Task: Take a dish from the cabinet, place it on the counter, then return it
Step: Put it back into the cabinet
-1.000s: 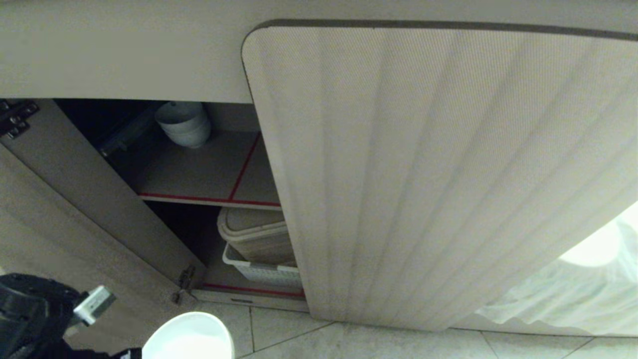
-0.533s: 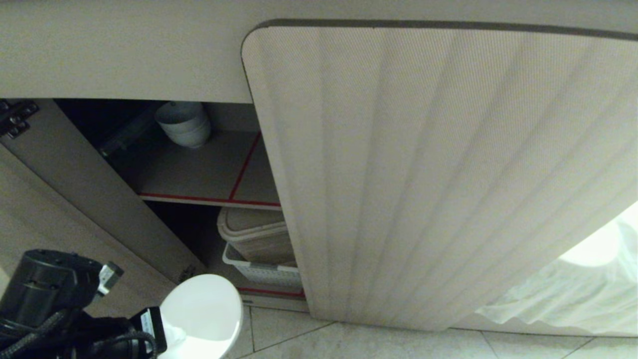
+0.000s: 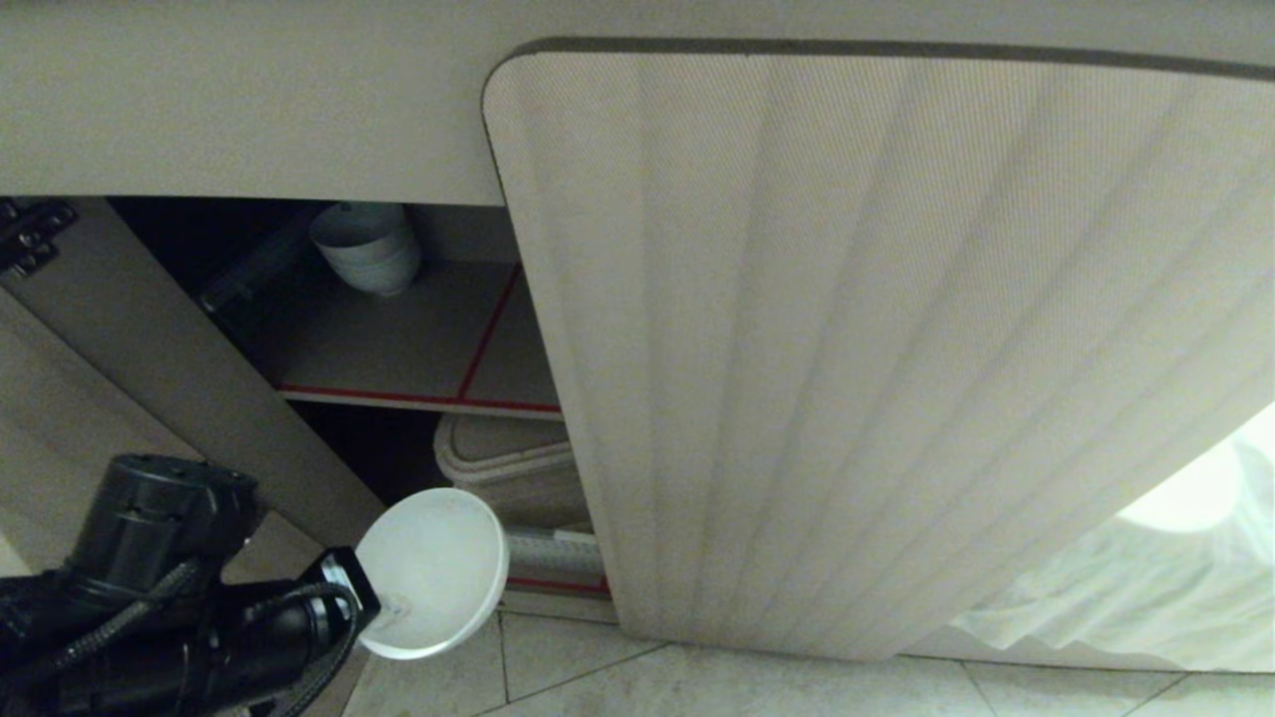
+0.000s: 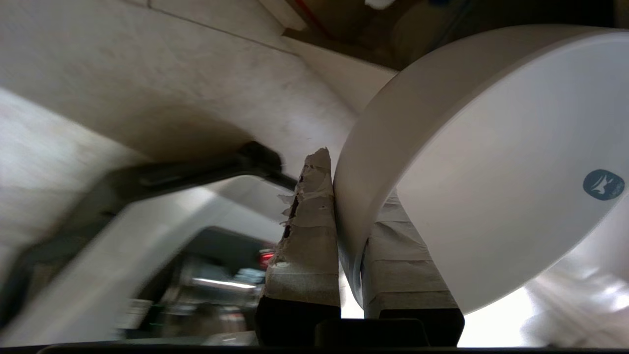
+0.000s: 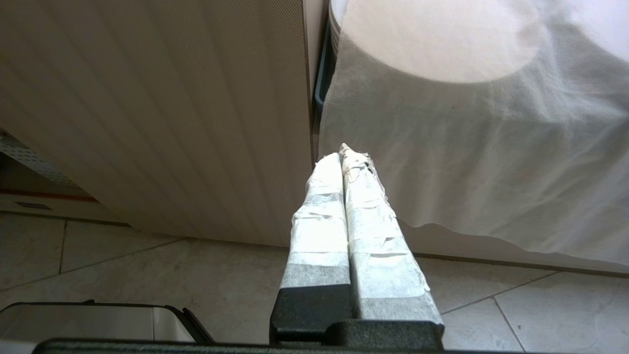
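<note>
My left gripper is at the lower left of the head view, shut on the rim of the dish, a small white bowl tipped on its side. The left wrist view shows one taped finger outside the dish wall and the other inside. The dish hangs just in front of the cabinet's lower opening, beside the open door. The pale counter edge runs across the top. My right gripper is shut and empty, parked low near the floor.
A stack of white bowls stands at the back of the upper shelf. A beige lidded bin sits in a white perforated basket on the lower shelf. The closed fluted door fills the middle. A white cloth hangs at the right.
My left arm has risen and moved right with the dish, from the bottom edge up to the cabinet's lower opening. The dish now covers part of the basket.
</note>
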You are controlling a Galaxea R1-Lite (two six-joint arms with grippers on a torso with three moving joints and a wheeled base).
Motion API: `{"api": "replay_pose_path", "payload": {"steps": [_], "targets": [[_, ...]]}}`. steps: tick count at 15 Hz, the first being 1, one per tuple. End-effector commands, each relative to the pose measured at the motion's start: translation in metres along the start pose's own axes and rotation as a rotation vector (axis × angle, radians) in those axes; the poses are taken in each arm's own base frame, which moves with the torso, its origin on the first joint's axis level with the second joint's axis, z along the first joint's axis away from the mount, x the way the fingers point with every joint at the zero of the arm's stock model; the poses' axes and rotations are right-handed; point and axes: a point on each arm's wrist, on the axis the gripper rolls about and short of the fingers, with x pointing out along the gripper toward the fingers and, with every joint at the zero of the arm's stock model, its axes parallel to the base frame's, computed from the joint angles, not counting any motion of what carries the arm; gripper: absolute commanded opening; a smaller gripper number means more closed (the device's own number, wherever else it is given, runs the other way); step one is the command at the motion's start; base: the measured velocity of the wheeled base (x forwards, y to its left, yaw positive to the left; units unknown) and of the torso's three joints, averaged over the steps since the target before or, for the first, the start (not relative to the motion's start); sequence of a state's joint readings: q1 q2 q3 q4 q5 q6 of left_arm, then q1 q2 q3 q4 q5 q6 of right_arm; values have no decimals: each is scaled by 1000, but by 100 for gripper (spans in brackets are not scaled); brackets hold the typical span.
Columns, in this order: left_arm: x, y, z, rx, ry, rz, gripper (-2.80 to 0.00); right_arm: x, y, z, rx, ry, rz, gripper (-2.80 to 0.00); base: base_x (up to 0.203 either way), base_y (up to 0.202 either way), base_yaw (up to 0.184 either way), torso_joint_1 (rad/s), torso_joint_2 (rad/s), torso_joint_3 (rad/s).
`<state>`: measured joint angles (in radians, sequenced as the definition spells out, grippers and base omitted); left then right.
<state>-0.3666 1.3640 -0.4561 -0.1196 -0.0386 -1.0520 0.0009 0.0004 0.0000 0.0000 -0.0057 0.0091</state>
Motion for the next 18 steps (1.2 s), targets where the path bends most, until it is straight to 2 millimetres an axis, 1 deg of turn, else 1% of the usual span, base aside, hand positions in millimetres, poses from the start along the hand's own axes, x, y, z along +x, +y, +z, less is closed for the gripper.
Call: {"api": "replay_pose_path", "payload": {"steps": [1, 2, 5, 10, 13, 18], "targets": [[8, -7, 5, -49, 3, 10, -280, 0, 0, 0, 0, 0, -1, -280, 0, 0, 0, 0, 0, 0], [8, -11, 8, -55, -5, 0, -280, 0, 0, 0, 0, -1, 0, -280, 0, 0, 0, 0, 0, 0], [10, -18, 26, -93, -47, -19, -280, 0, 0, 0, 0, -1, 0, -280, 0, 0, 0, 0, 0, 0], [9, -23, 32, -101, -50, -37, -280, 0, 0, 0, 0, -1, 0, -280, 0, 0, 0, 0, 0, 0], [10, -26, 43, -124, -80, -39, -280, 0, 0, 0, 0, -1, 0, -280, 0, 0, 0, 0, 0, 0], [11, -31, 48, -121, -54, -25, -280, 0, 0, 0, 0, 0, -1, -280, 0, 0, 0, 0, 0, 0]]}}
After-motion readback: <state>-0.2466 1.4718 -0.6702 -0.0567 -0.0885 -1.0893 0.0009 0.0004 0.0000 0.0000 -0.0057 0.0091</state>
